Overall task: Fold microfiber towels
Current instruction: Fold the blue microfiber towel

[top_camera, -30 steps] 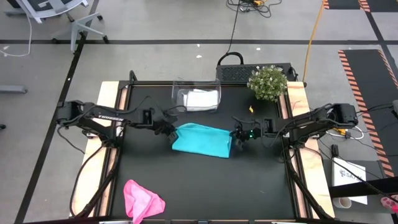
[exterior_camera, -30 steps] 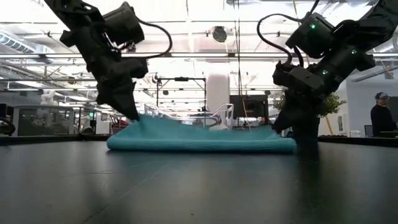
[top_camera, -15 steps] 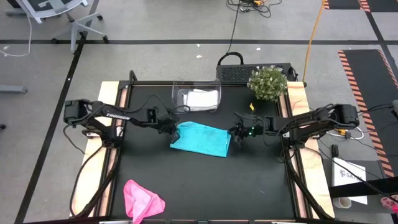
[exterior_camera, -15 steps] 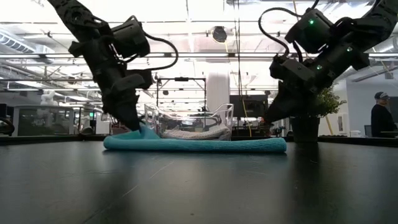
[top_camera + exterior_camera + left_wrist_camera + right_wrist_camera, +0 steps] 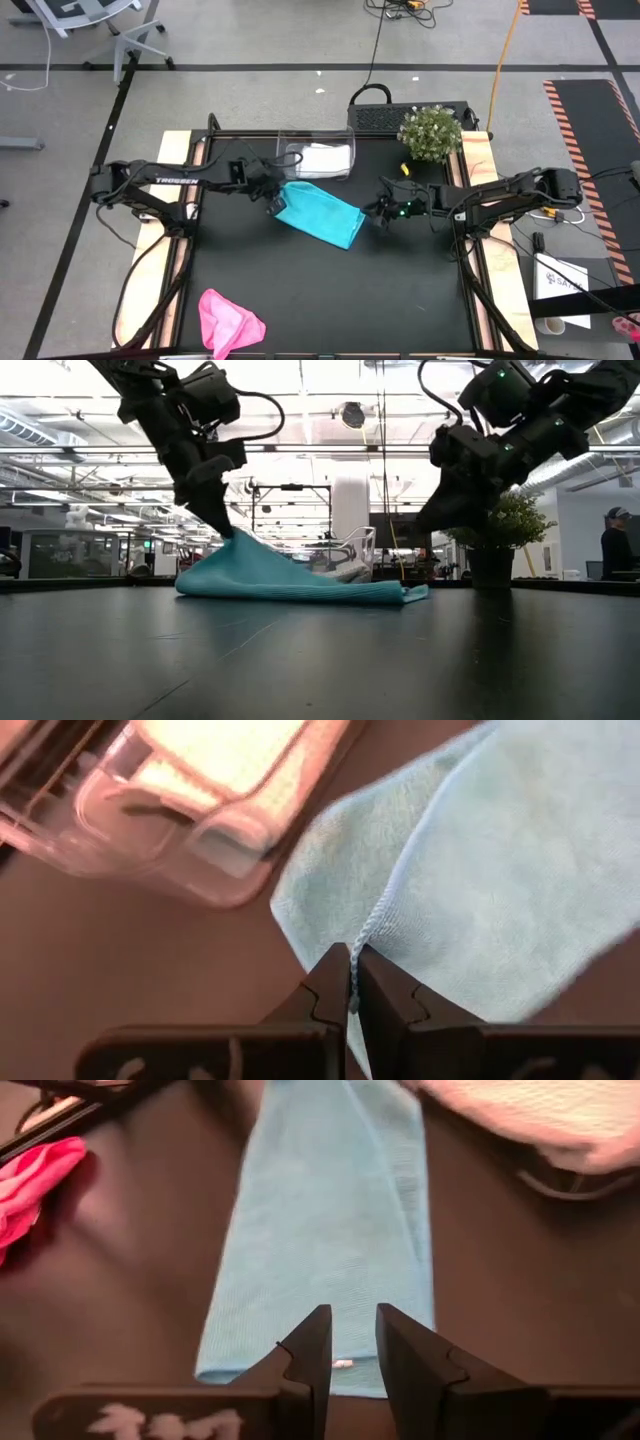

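Note:
The teal towel (image 5: 318,213) lies folded and slanting on the black table, its right end (image 5: 412,594) resting on the tabletop. My left gripper (image 5: 274,198) is shut on the towel's raised left end. My right gripper (image 5: 379,212) hangs open just beyond the towel's right end, above the table (image 5: 432,520), with nothing between its fingers (image 5: 350,1342). The pink towel (image 5: 229,320) lies crumpled at the table's near left edge. The pale towel (image 5: 322,158) lies inside the clear tub. My left gripper pinches the teal towel's hemmed edge (image 5: 368,932) at its left end between its two fingers; one layer or several, I cannot tell. The fingers come slanting down from the table's left. That end is lifted into a peak (image 5: 232,538), and the cloth slopes down to the table.
A clear plastic tub (image 5: 285,152) stands at the far middle, close behind the left gripper. A potted plant (image 5: 431,132) sits at the far right corner. Bare black tabletop (image 5: 400,300) lies toward the near edge and right of the pink towel.
My right gripper has let go of the teal towel's right end and risen. My left gripper has gone up and toward the far edge with the left end. That end now stands lifted, and the towel has turned to lie slanting, its right end still on the table.

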You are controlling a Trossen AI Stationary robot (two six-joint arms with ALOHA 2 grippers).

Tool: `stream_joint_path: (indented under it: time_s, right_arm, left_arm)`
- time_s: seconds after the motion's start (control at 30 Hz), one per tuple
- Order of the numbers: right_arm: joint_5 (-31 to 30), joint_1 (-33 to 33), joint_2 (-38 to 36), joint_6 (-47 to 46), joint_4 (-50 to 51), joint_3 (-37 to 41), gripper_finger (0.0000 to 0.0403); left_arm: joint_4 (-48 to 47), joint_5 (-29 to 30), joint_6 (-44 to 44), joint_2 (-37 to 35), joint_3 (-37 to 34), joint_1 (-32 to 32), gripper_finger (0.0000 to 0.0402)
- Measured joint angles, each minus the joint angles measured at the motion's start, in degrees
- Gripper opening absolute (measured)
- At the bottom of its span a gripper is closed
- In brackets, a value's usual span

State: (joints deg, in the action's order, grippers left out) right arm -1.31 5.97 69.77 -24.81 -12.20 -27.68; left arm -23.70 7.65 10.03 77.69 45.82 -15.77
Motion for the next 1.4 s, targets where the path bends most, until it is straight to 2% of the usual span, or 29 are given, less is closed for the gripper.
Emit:
stream_joint_path:
  time_s: [0.4, 0.53, 0.67, 0.9, 0.97, 1.07, 1.27, 1.4]
  right_arm:
    - [0.0, -2.8, 0.0, -3.0, 0.1, 0.0, 0.0070]
    - [0.0, -3.3, 0.0, -4.1, 0.1, 0.0, 0.0070]
    - [0.0, -3.5, 0.0, -4.7, 0.1, 0.0, 0.0070]
    - [0.1, -3.6, 0.0, -5.5, -0.3, 0.0, 0.0045]
    - [0.1, -4.1, 0.0, -6.0, -0.8, 0.0, 0.0040]
    - [-0.1, -5.2, 0.5, -6.3, -2.2, 0.0, 0.0038]
    - [-0.4, -7.6, 4.7, -9.0, -8.2, 0.1, 0.0037]
    - [-0.4, -8.9, 9.9, -10.1, -13.2, -0.3, 0.0037]
  left_arm:
    - [0.0, 0.0, -2.2, 0.3, -0.2, -0.6, 0.0021]
    - [0.3, -2.2, -3.8, 0.3, -0.2, -1.4, 0.0025]
    - [0.3, -4.4, -4.9, 0.3, -0.2, -2.3, 0.0059]
    - [0.5, -3.9, -4.7, 0.3, -0.2, -2.6, 0.0145]
    - [1.3, -6.8, -3.5, 0.3, -0.2, -2.3, 0.0159]
    - [1.6, -10.8, -2.2, 0.3, -0.2, 0.0, 0.0164]
    - [1.2, -10.5, -1.5, 2.5, -0.3, 6.9, 0.0148]
    - [0.9, -6.0, -0.8, 5.9, -0.3, 10.8, 0.0136]
